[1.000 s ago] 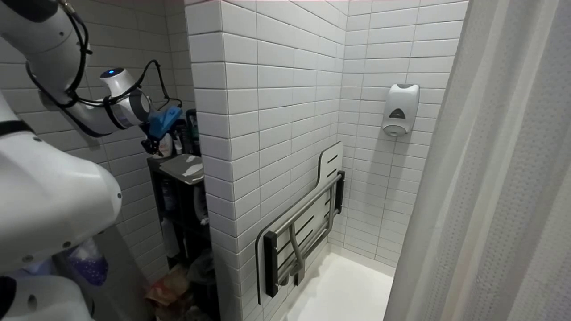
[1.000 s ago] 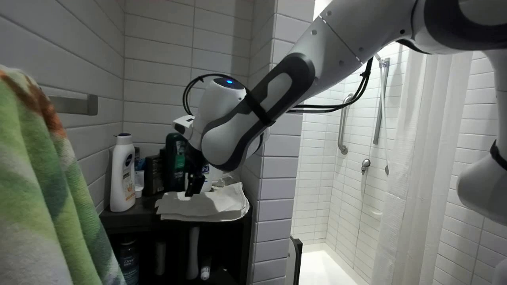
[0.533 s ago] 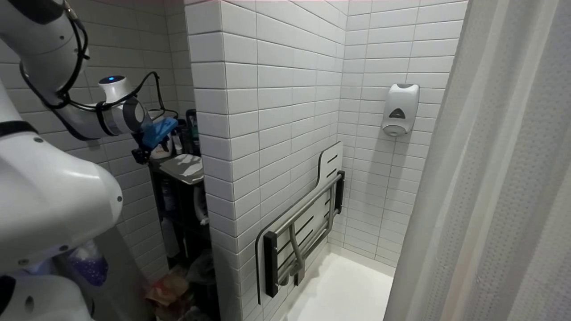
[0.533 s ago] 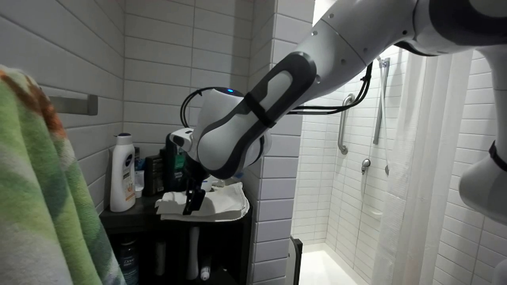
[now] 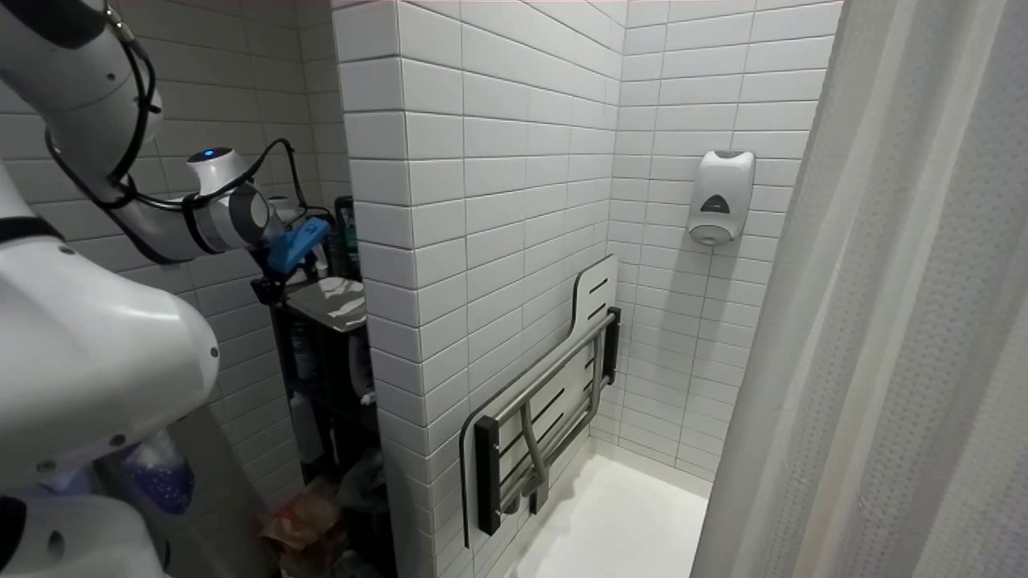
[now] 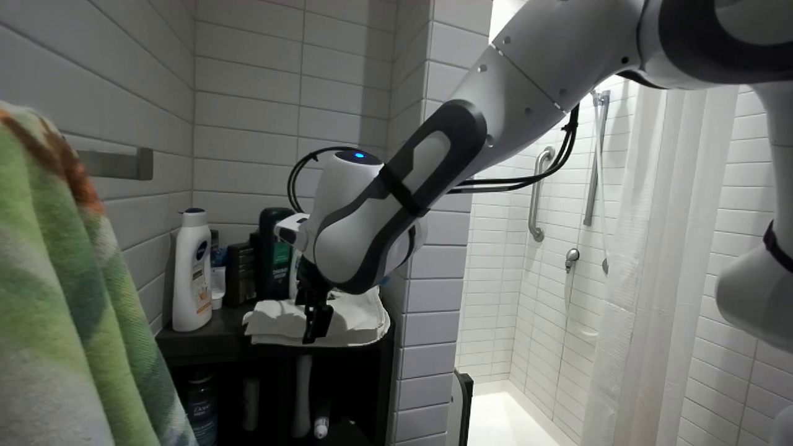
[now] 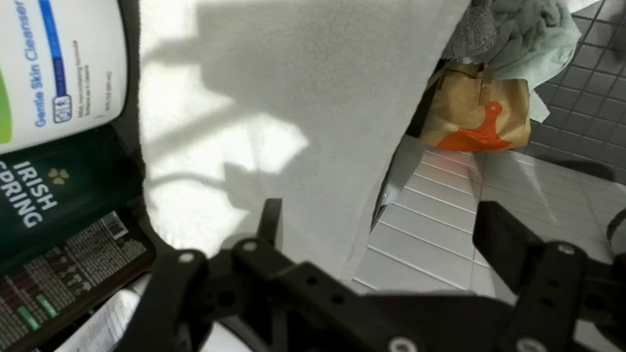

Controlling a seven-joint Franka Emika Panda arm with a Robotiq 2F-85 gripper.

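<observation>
Best to square the wide-spread gripper (image 7: 379, 214) to the free edge of the folded white cloth (image 7: 293, 117), toward 1 o'clock in wrist view, before closing slowly, clear of the Irish Spring bottle (image 7: 73, 195) at 9 o'clock.

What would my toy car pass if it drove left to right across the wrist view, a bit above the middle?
White skin cleanser bottle → folded white cloth → brown paper bag → grey tiled floor.
</observation>
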